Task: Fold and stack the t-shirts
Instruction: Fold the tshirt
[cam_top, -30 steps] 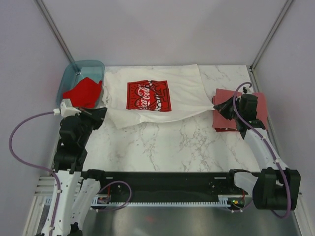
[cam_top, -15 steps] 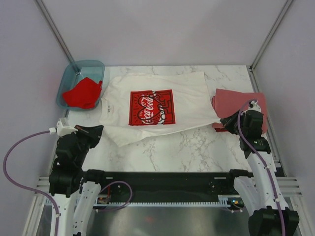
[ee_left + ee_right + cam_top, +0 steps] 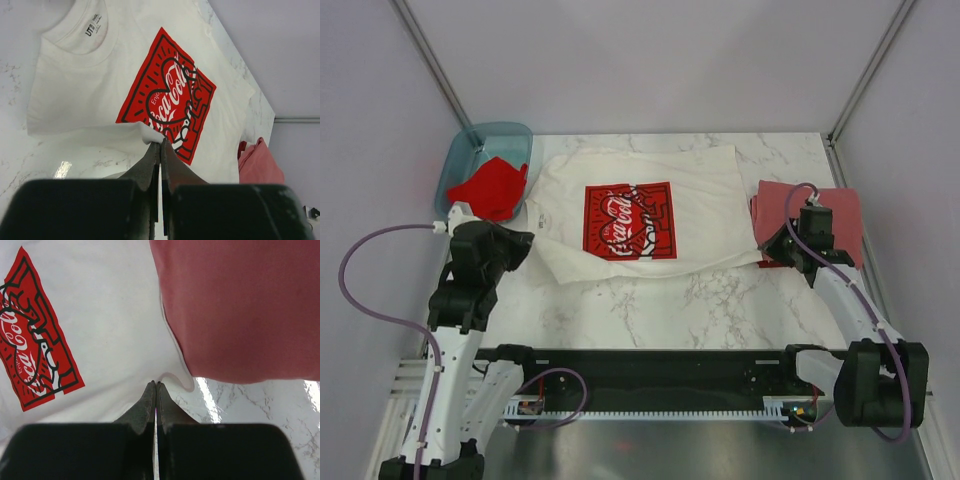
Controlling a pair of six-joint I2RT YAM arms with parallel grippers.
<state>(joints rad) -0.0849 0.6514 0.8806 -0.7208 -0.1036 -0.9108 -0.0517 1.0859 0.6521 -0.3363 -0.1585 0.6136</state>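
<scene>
The white t-shirt (image 3: 705,195) with its red-and-black chest print (image 3: 628,220) lies spread flat, print up, across the marble table (image 3: 720,300). My left gripper (image 3: 527,240) is shut on the shirt's near-left edge; in the left wrist view (image 3: 160,143) a white fold sits pinched at the tips. At the shirt's near-right corner my right gripper (image 3: 767,252) is shut on the hem (image 3: 156,384). The dull brick-red t-shirt (image 3: 835,210) lies folded at the right, its edge under the white cloth (image 3: 240,305). A bright red t-shirt (image 3: 492,188) lies crumpled in the tub.
The translucent teal tub (image 3: 500,130) stands at the far-left corner, just beyond my left arm. Grey walls with metal posts close in the table on three sides. A black rail (image 3: 650,370) with both arm bases runs along the near edge.
The white shirt was drawn toward me and stretched flat, then eased slightly back. Both grippers stayed shut on it; the left arm swung nearer and then returned toward the tub.
</scene>
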